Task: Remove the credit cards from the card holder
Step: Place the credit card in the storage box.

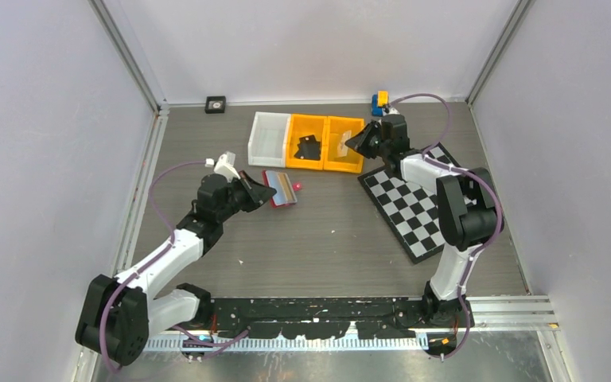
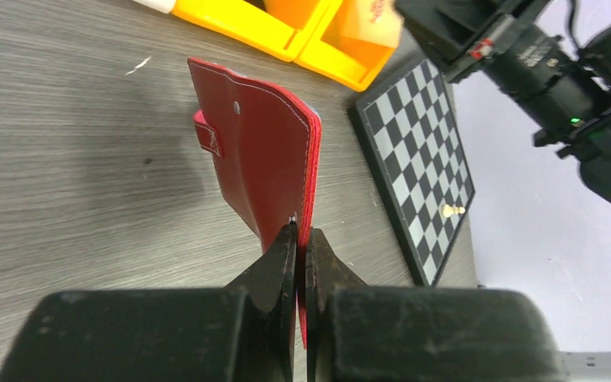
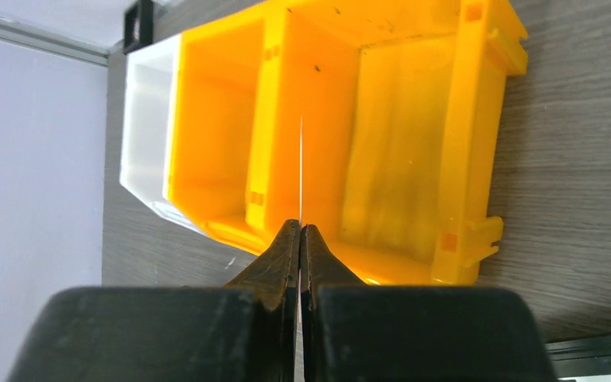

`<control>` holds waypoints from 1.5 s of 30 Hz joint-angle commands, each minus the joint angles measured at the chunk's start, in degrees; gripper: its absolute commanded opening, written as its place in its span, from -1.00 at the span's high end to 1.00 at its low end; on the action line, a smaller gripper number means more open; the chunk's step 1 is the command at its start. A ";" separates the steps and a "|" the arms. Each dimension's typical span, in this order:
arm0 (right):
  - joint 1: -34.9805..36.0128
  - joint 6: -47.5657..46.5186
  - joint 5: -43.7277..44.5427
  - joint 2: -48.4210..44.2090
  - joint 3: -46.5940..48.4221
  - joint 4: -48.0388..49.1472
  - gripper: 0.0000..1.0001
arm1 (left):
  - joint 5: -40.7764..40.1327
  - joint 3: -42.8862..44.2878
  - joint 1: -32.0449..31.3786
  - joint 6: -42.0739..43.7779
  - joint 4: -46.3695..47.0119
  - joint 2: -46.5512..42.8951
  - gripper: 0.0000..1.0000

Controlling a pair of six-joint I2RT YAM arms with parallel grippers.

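While the chequered board (image 1: pixel 414 208) fills the right of the surface (image 1: pixel 326 247), three bins stand upper centre: one white bin (image 1: pixel 268 137), two orange bins (image 1: pixel 325 142), the middle holding a black item (image 1: pixel 309 147). At centre-left the left hand (image 2: pixel 302 239) is clenched on the red card holder (image 2: pixel 262 159); the right hand (image 3: pixel 300 232) pinches one credit card (image 3: pixel 300 167) edge-on above them.

Red card holder (image 2: pixel 262 159) stands upright on edge; one credit card (image 3: pixel 300 171) shows edge-on.

Card holder (image 1: pixel 280 188) left of board (image 1: pixel 402 211) (bins (image 1: pixel 325 143) behind it).
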 commanded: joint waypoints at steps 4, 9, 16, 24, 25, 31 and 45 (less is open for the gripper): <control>0.37 -2.34 4.74 -6.29 -2.20 4.09 0.99 | -7.27 2.71 0.36 5.09 -4.01 -5.22 1.00; 0.37 -2.62 4.91 -3.49 0.12 2.94 0.99 | -13.20 1.69 0.36 4.97 -6.41 -9.29 1.00; 0.41 -5.99 5.22 3.23 9.55 -3.31 0.99 | -22.08 -0.05 0.36 2.35 -9.18 -13.16 1.00; 0.48 -7.69 7.03 4.26 12.30 -7.10 0.99 | -19.89 0.01 0.36 1.97 -8.23 -12.37 1.00; 0.50 -7.86 6.98 4.37 12.91 -8.02 0.99 | -19.32 0.05 0.36 2.00 -8.16 -12.26 1.00; 1.45 -8.49 6.28 3.84 14.96 -10.20 0.99 | -19.33 0.17 0.36 1.71 -8.57 -13.02 1.00; 14.89 -4.15 9.51 11.66 33.13 -15.52 0.99 | -32.02 -0.63 0.32 -1.67 -16.17 -18.85 1.00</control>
